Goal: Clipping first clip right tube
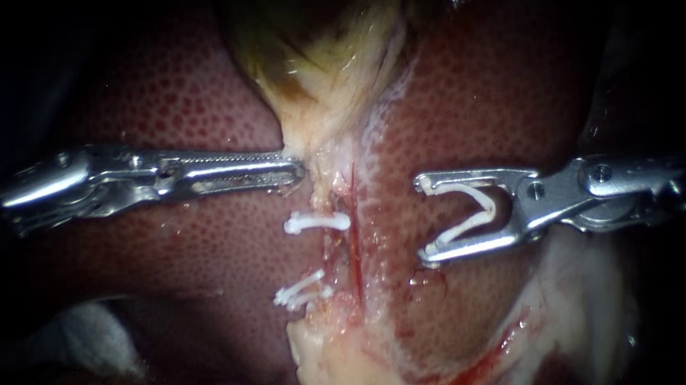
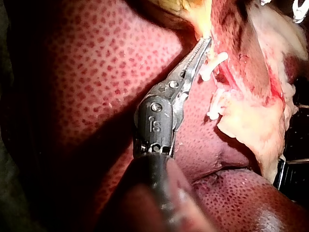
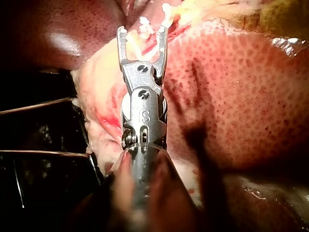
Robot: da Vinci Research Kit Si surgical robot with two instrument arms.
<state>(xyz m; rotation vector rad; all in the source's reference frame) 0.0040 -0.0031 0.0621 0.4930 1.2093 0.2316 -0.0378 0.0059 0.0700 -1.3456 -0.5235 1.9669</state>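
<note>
My right instrument [image 1: 423, 220] comes in from the right, its jaws wide apart with an open white clip [image 1: 475, 210] seated between them. It hovers over the liver [image 1: 493, 93], clear to the right of the thin red right tube [image 1: 354, 215]. In the right wrist view the same jaws [image 3: 142, 31] point at the tube area. Two closed white clips [image 1: 317, 222] [image 1: 305, 291] sit on the pale left tube. My left instrument [image 1: 296, 171] is shut on tissue at the gallbladder's [image 1: 321, 39] neck; its jaws [image 2: 200, 53] lie together in the left wrist view.
Dark red liver surrounds the tubes on both sides. Pale fatty tissue [image 1: 343, 362] lies below the clips and runs off to the lower right. White gauze [image 1: 94, 335] shows at the lower left.
</note>
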